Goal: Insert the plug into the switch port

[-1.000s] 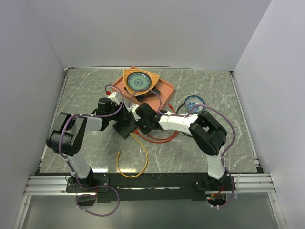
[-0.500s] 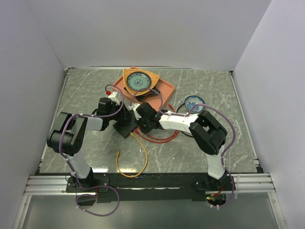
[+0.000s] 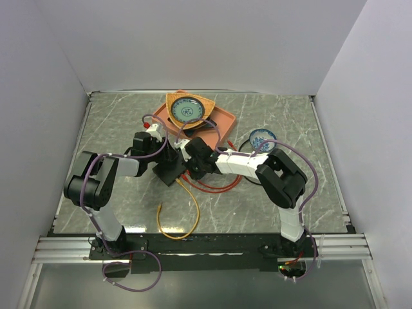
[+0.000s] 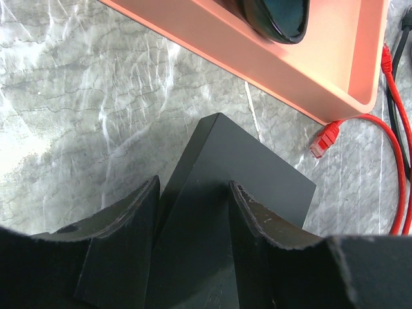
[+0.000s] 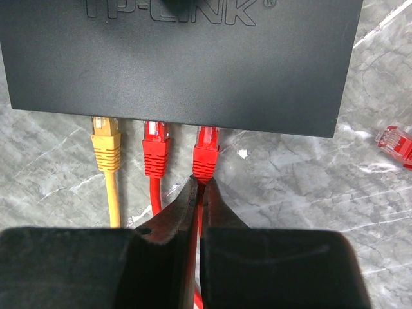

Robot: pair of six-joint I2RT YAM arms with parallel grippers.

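The switch is a flat matte-black box, also seen in the top view. A yellow plug and a red plug sit in ports along its near edge. A third red plug has its tip in the adjacent switch port. My right gripper is shut on that plug's red cable just behind the boot. My left gripper straddles the box from the other side, one finger against each face, holding it.
An orange tray with a dark bowl lies just beyond the box. A loose red plug and red cable lie beside it. A yellow cable loops toward the near edge. A small blue-patterned bowl sits at the right.
My right gripper has stayed still at the switch with the red plug. The left arm and the box have stayed in place.
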